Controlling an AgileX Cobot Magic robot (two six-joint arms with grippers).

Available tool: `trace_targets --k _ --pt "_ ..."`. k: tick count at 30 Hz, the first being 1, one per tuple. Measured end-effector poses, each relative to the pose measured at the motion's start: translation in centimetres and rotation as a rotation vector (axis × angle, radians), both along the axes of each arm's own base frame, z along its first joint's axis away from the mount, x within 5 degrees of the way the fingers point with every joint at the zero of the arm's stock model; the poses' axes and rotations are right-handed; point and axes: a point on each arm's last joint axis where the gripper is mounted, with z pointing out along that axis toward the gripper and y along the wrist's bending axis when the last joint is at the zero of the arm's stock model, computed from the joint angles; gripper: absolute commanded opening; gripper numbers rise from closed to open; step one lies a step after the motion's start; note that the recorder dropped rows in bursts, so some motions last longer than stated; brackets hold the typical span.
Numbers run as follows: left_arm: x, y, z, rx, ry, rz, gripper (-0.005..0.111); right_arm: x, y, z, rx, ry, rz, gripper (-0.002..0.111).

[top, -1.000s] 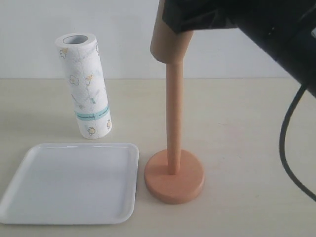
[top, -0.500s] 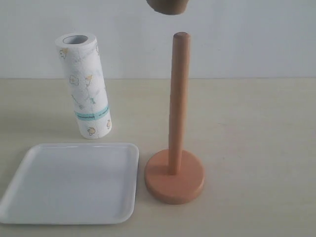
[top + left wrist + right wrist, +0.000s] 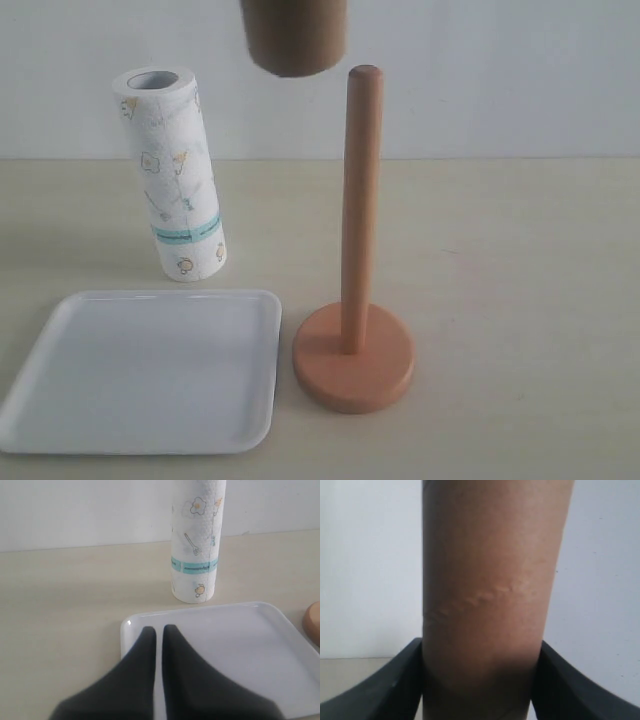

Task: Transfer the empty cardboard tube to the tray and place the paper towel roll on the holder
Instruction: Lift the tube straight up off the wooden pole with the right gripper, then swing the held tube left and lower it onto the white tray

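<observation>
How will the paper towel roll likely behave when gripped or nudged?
The paper towel roll stands tall on a narrow end, slightly tilted, so a high nudge would probably tip it. Its embossed paper looks soft, likely yielding under grip. Once down, it may roll.

We see only the lower end of the empty cardboard tube (image 3: pixel 293 38); the left wrist view crops the paper towel roll (image 3: pixel 197 540) top and most of the holder (image 3: pixel 313 622)

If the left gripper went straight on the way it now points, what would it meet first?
Probably the tray: the left gripper is over its rim, aimed across it. The roll stands beyond, a little off the line; depth is unclear.
</observation>
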Motion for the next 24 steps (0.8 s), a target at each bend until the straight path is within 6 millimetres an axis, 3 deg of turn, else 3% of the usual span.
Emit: trace_targets --k 3,10,16,24 --pt "0.0 0.0 0.0 0.0 0.0 0.0 0.004 -0.1 1.5 0.1 -0.061 0.013 0.025 0.0" --pt "0.0 0.0 0.0 0.0 0.0 0.0 0.004 1.3 5.8 -2.4 -0.285 0.079 0.039 0.0" --pt "0.0 0.0 0.0 0.0 0.0 0.0 0.004 2.0 9.4 -3.2 -0.419 0.104 0.06 0.0" --pt "0.0 0.0 0.0 0.0 0.0 0.0 0.004 4.5 14.1 -6.3 -0.623 0.184 0.043 0.0"
